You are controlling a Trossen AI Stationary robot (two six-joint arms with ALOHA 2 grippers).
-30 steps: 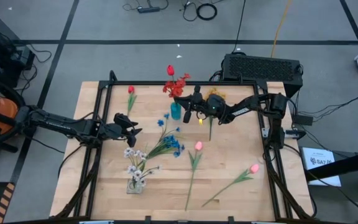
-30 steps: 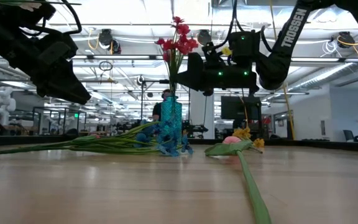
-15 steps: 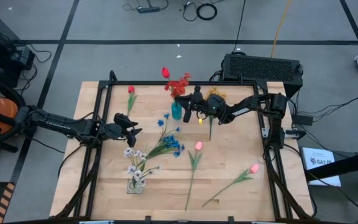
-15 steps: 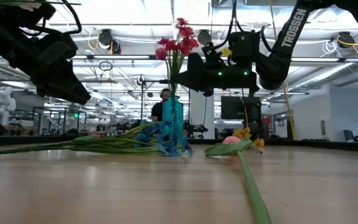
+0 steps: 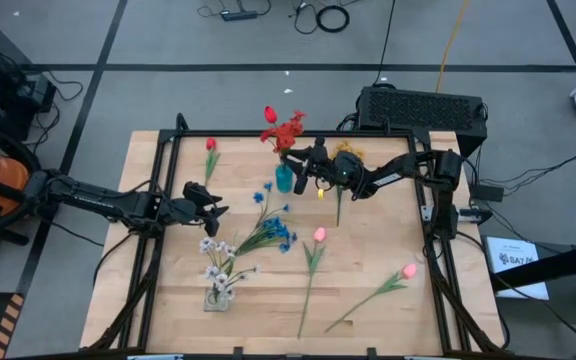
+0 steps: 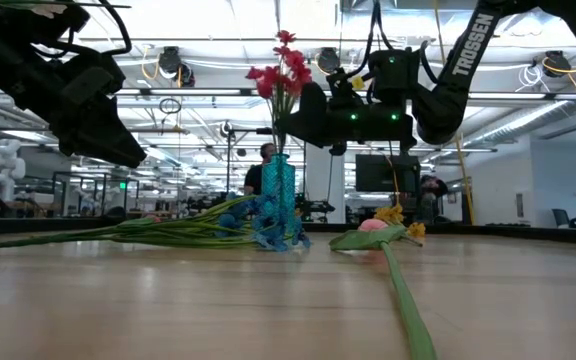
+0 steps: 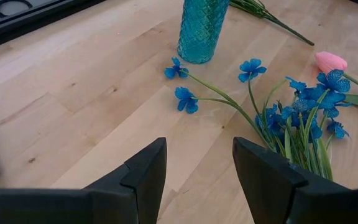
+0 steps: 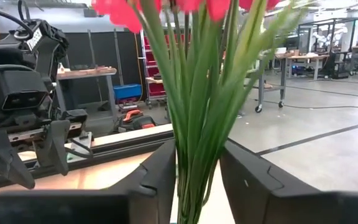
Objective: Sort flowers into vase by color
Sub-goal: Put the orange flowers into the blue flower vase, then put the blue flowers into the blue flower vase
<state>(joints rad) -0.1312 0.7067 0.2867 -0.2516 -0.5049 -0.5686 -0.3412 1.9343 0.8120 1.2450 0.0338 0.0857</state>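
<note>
A bunch of red flowers (image 5: 285,132) stands with its stems in a teal vase (image 5: 284,179) at the table's far middle. My right gripper (image 8: 197,180) is open and level beside the bunch, above the vase, one finger on each side of the green stems (image 8: 197,124). My left gripper (image 7: 197,168) hangs open over bare table, left of the blue flowers (image 7: 303,112), holding nothing. Blue flowers (image 5: 273,228), two pink tulips (image 5: 319,235) (image 5: 409,271), a yellow flower (image 5: 323,195) and a red tulip (image 5: 210,145) lie flat on the table. My right gripper comes level from the table's right side at the red flowers' stems (image 8: 188,155), above the vase's mouth, its fingers across them. The stems stand upright between the two fingers. Whether either finger touches them I cannot tell.
White flowers (image 5: 218,265) sit near the front left with a small clear vase (image 5: 218,297). A black box (image 5: 423,107) sits beyond the table's far edge. Bare wood lies at the near left and the far right.
The red flowers have swayed in the vase: the red tulip head swung toward the table's left edge and came partly back, and the bunch now stands more upright. The vase has stayed in place.
</note>
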